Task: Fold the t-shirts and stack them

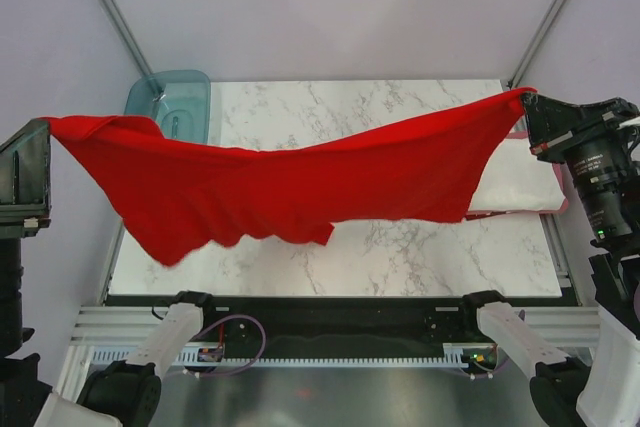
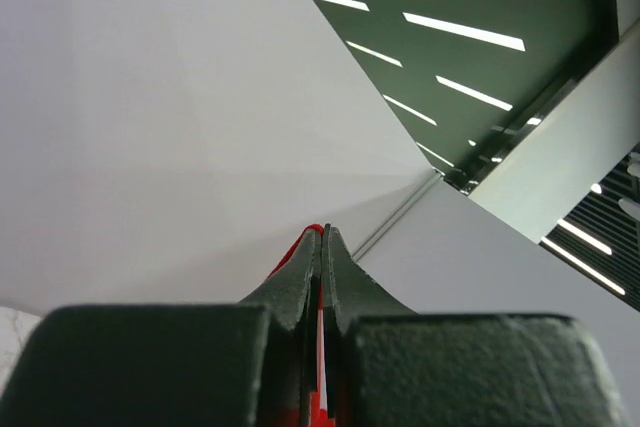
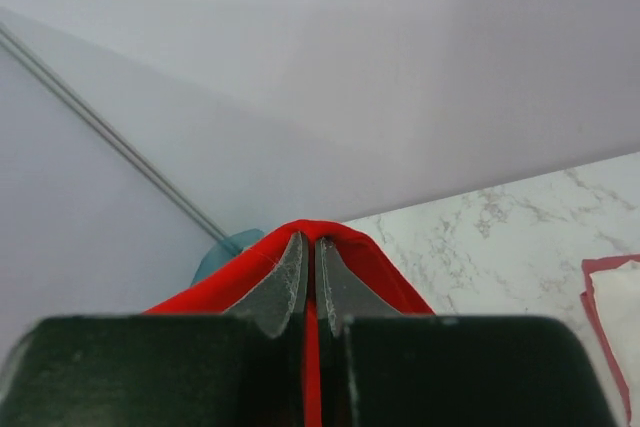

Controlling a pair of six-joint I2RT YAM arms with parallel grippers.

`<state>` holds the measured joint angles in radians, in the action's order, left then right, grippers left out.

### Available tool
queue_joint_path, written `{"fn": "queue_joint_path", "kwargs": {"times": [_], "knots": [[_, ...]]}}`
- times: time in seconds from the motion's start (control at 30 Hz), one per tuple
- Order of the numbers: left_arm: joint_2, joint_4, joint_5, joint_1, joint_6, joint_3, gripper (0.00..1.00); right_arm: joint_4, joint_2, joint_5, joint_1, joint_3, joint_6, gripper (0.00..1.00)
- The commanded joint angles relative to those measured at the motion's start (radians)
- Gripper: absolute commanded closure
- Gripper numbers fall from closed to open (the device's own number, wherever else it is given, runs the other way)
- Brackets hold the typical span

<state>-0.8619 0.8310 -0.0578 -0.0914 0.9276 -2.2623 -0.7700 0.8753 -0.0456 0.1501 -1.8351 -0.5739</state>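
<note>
Top external: left pincer (image 1: 46, 127) and right pincer (image 1: 528, 99) each clamp the red t-shirt (image 1: 290, 182) sagging between them. It seems limp and light; corners suit gripping.

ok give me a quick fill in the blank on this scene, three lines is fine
1. The t-shirt stretched in the air between the left hand and the right hand is ____ in colour.
2. The white t-shirt lies folded on the ____ side of the table.
3. The teal tub sits at the table's far ____ corner.

Missing words: red; right; left
</note>
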Motion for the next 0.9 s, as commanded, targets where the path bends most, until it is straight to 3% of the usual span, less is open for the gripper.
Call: {"fn": "queue_joint_path", "kwargs": {"times": [0.0, 0.13, 0.3, 0.47, 0.53, 0.67, 0.87], "knots": [[0.006, -0.055, -0.082, 0.002, 0.028, 0.0, 0.98, 0.06, 0.014, 0.09, -0.003, -0.033, -0.043, 1.0], [0.023, -0.058, -0.122, 0.001, -0.032, -0.091, 0.98, 0.083, -0.007, 0.122, -0.004, -0.041, -0.06, 1.0], [0.049, -0.13, -0.159, -0.002, -0.02, -0.086, 0.98, 0.097, -0.032, 0.078, -0.004, -0.059, -0.049, 1.0], [-0.063, -0.156, -0.158, -0.008, -0.021, -0.129, 0.98, 0.1, -0.003, 0.052, -0.003, -0.076, -0.035, 1.0], [-0.077, -0.185, -0.143, -0.01, -0.007, -0.083, 0.98, 0.109, 0.008, 0.018, -0.003, -0.034, -0.034, 1.0], [-0.077, -0.26, -0.148, -0.01, 0.004, 0.192, 0.98, 0.135, 0.004, -0.017, -0.003, 0.104, -0.044, 1.0], [-0.167, -0.386, -0.113, -0.01, 0.023, 0.437, 0.98, 0.241, 0.056, -0.111, -0.004, 0.33, -0.06, 1.0]]}}
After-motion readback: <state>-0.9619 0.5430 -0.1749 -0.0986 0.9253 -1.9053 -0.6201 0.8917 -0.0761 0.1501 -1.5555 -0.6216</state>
